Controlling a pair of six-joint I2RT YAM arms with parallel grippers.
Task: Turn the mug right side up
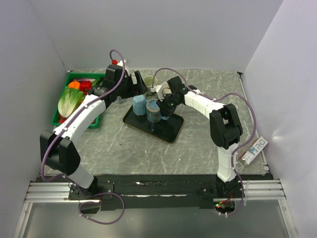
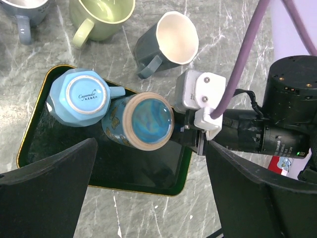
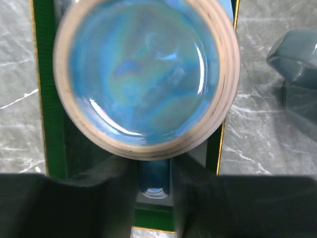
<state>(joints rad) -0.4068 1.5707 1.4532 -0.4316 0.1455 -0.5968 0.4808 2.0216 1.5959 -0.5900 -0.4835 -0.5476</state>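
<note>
The mug is blue with a patterned wall and stands upside down on the black tray, its glazed base facing up. My right gripper reaches in from the right. In the right wrist view its fingers press on both sides of the mug's handle, so the right gripper is shut on it. My left gripper hangs open above the tray's far edge, holding nothing; it is behind the tray in the top view.
A light blue mug also stands upside down on the tray, touching the patterned one. Behind the tray are a green mug, a dark grey mug on its side and a grey-blue mug. A green vegetable basket sits left.
</note>
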